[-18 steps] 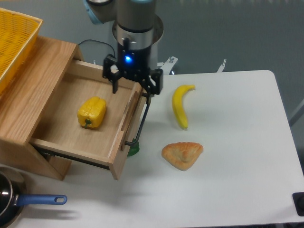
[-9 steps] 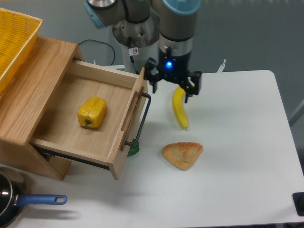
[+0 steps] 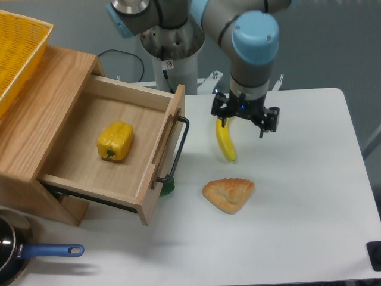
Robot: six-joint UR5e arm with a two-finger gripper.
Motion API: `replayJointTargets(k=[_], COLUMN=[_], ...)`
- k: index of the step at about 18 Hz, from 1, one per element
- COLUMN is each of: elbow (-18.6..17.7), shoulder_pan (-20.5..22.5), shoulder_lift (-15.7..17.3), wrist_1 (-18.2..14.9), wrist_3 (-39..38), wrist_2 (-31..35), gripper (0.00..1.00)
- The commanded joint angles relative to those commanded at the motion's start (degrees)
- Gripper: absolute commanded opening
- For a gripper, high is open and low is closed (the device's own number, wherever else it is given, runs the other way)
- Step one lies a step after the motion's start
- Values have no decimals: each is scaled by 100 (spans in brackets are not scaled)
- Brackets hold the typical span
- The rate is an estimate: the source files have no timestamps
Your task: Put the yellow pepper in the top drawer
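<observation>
Yellow pepper (image 3: 115,141) lies on its side on the floor of the top drawer (image 3: 89,158), roughly mid-floor, green stem end toward the drawer's near edge. Blocky, lobed, glossy skin. Drawer is pulled out of a light-wood cabinet (image 3: 41,101); shallow box, visible grain, black bar handle (image 3: 176,149) on the front panel. Bare wood all round the pepper, not touching any drawer wall.

Gripper (image 3: 244,119) hangs over the white table (image 3: 297,190), right of the drawer front and clear of it. Fingers spread apart, nothing held between them. One finger overlaps the top end of the banana (image 3: 225,140) in this view; cannot tell if it touches. Banana long, curved, smooth yellow. Below it a triangular golden pastry (image 3: 228,194), flaky-looking crust, apart from the banana. Something small and green (image 3: 168,189) peeks out under the drawer's front corner.

Table right half is bare white surface, rounded corner at far right. Yellow plastic basket (image 3: 18,47), lattice weave, sits on the cabinet top at far left. Pot with blue handle (image 3: 47,251) at the bottom left edge.

Versus half a second ago: gripper has shifted right and slightly down, away from the drawer handle. A second ago it was over the drawer's far right corner. Pepper, banana, pastry unchanged.
</observation>
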Motion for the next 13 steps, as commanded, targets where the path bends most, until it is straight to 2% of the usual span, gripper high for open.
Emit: replayJointTargets(k=[4,9,13], elbow=[9,79,79], shoulder_pan=[79,290,334], shoulder_lift=[-62,-62,-62], wrist_1=[246,273,264], wrist_3=[615,1660,1733], wrist_2=[-219,-457,-448], gripper=[100,100,100])
